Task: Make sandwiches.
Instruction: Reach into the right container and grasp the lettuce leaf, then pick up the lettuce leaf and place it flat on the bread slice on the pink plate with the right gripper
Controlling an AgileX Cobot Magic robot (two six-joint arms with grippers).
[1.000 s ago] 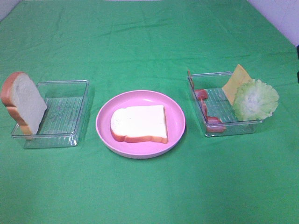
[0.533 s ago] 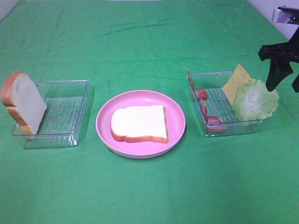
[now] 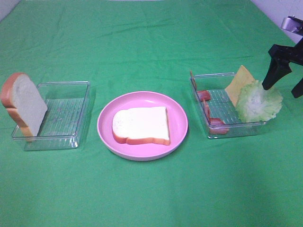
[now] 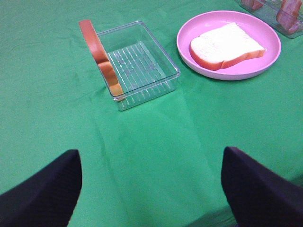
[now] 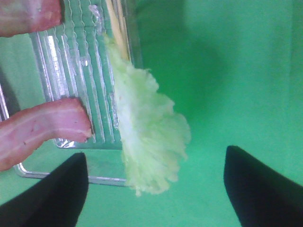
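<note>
Pincer [image 3: 280, 92] of right arm agape above lettuce [image 3: 255, 104].

Right end effector [image 3: 280, 92], barely in view a second ago, now in from the far right edge, jaws spread, nearer finger tip shifted inward to the top edge of the lettuce [image 3: 258, 101], lettuce centre looking paler

A creased green tablecloth [image 3: 151, 42] spreads under even light, with a pale surface [image 3: 284, 7] beyond its far corner.
</note>
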